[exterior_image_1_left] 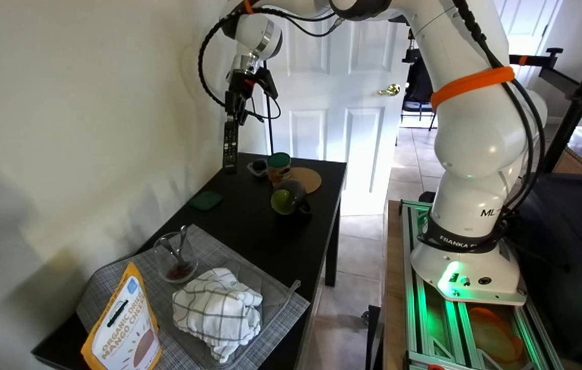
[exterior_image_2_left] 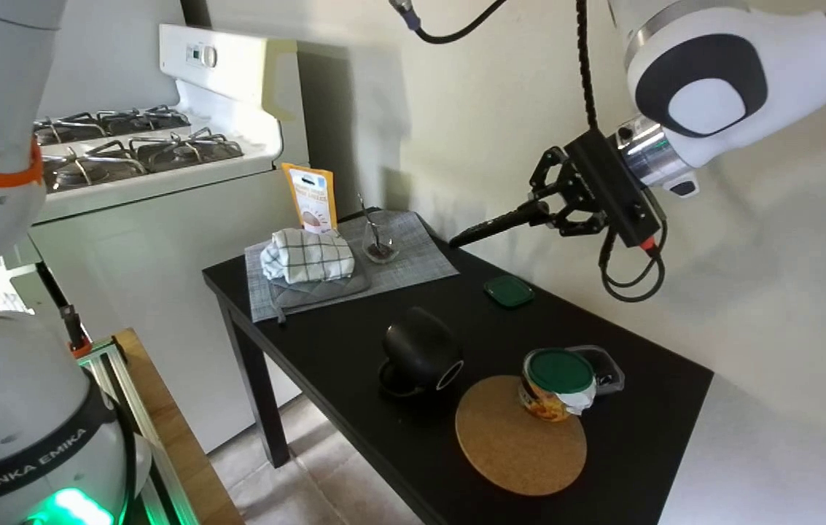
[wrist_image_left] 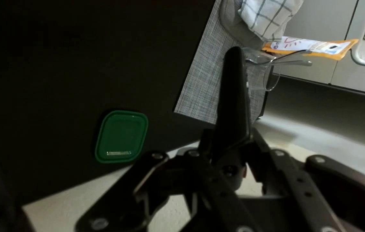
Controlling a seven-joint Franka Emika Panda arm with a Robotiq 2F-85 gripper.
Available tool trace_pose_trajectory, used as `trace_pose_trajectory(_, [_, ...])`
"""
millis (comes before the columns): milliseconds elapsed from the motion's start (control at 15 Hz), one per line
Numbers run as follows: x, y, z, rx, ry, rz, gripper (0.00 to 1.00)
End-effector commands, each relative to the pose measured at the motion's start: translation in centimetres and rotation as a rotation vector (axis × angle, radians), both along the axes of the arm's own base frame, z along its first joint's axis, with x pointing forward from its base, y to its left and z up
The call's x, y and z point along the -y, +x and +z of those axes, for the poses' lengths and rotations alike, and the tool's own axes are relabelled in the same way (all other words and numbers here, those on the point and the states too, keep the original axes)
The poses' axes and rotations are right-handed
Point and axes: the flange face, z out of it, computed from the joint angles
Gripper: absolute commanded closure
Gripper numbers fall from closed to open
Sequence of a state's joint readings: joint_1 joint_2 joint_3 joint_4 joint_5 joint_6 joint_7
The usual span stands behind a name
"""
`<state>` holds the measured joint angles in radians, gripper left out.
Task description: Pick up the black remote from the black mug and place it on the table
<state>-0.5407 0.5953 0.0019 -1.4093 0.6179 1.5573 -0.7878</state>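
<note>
Holding the black remote (exterior_image_1_left: 230, 147) up near one long edge of the table (exterior_image_1_left: 249, 221)

The gripper (exterior_image_2_left: 534, 212) was clamped on one end of the remote, pinching it from both sides. The free end sloped down, clear of the table, near the long edge along the wall (exterior_image_1_left: 80, 77). By that same edge, a flat green lid (wrist_image_left: 121, 137) lay on the surface. The black mug (exterior_image_2_left: 420, 350) lay on its side nearer the opposite long edge, its base turned towards the end by the door (exterior_image_1_left: 344, 87). Closer to that end's short edge, a green-topped tub (exterior_image_2_left: 558, 379) stood at the rim of a round brown board (exterior_image_2_left: 518, 452), a clear container (exterior_image_2_left: 613, 361) just beside it towards the wall. At the other end, by the stove (exterior_image_2_left: 157, 248), a grey placemat (exterior_image_2_left: 416, 251) was spread. There, a bundled checked cloth (exterior_image_2_left: 308, 255) lay nearer the corner away from the wall, and a glass (exterior_image_1_left: 165, 267) with utensils (wrist_image_left: 295, 63) in it stood nearer the wall edge. An orange-edged pouch (exterior_image_2_left: 311, 197) stood upright by the short edge.
</note>
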Motion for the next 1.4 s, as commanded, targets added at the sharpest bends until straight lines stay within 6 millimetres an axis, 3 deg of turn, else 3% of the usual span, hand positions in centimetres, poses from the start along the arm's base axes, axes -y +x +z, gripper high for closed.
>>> trace_pose_trajectory(0, [-0.8, -1.6, -2.8, -0.075, -0.081, -0.148, 0.93])
trace_pose_trajectory(333, [-2.7, -3.7, -7.8, -0.104, -0.126, -0.345, 0.93])
trace_pose_trajectory(733, [-5.2, -4.9, -9.6, -0.074, -0.172, -0.409, 0.93])
trace_pose_trajectory(800, [-5.4, -4.8, -9.6, -0.072, -0.171, -0.404, 0.77])
trace_pose_trajectory(867, [-5.6, -4.8, -9.5, -0.073, -0.176, -0.397, 0.45])
trace_pose_trajectory(933, [-5.8, -4.7, -9.5, -0.078, -0.177, -0.386, 0.45])
trace_pose_trajectory(1333, [-5.3, -4.8, -8.4, -0.085, -0.206, -0.383, 0.01])
